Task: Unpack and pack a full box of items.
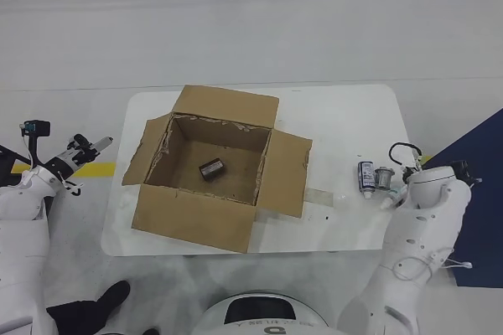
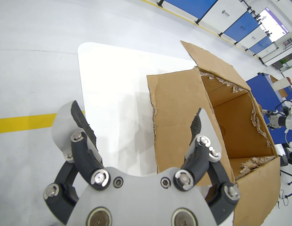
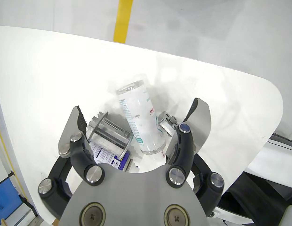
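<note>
Box (image 1: 193, 222) stands open mid-tabletop (image 1: 344, 117), with one dark item (image 1: 211, 169) on its floor. Near the right edge a white bottle (image 3: 138, 116) lies on its side, touching a metal spool (image 3: 110, 132). Both are round, so a nudge might roll them off, or a grip might catch two at once. The right gripper (image 3: 136, 107) hangs spread over them. The left gripper (image 2: 136, 108), spread and empty, sits off the tabletop's left side, facing the box.

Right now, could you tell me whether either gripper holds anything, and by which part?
Nothing is held. The left gripper is open beside the box; the right gripper is open above the white bottle.
</note>
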